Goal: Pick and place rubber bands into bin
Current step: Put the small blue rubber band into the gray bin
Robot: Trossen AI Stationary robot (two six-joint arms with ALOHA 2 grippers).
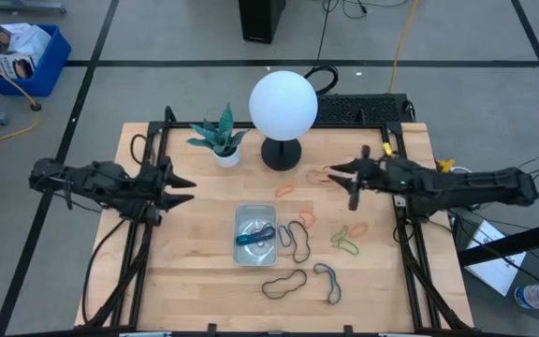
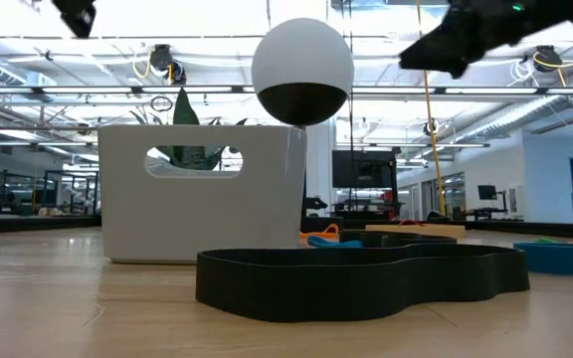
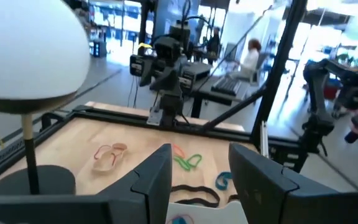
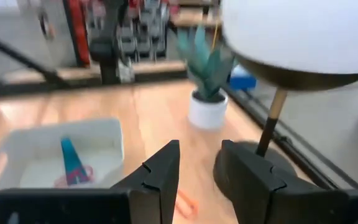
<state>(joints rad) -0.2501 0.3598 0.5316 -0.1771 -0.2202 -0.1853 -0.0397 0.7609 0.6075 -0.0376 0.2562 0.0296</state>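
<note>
Bin (image 1: 255, 234): one, white plastic, centre of the table (image 1: 185, 271), holding a blue and a red band.
Rubber bands (image 1: 296, 236): about nine loose ones lie right of and near the bin, in black, grey, orange, green and blue.
Globe lamp (image 1: 284, 105): one, far centre.
Potted plant (image 1: 222, 137): one, left of the lamp.
Left tool (image 1: 178, 185): jaws parted, empty, above the table's left side.
Right tool (image 1: 342, 180): jaws part-open, empty, raised at far right.
Surface: light wood; grey floor; blue crate (image 1: 26, 58) far left.
</note>
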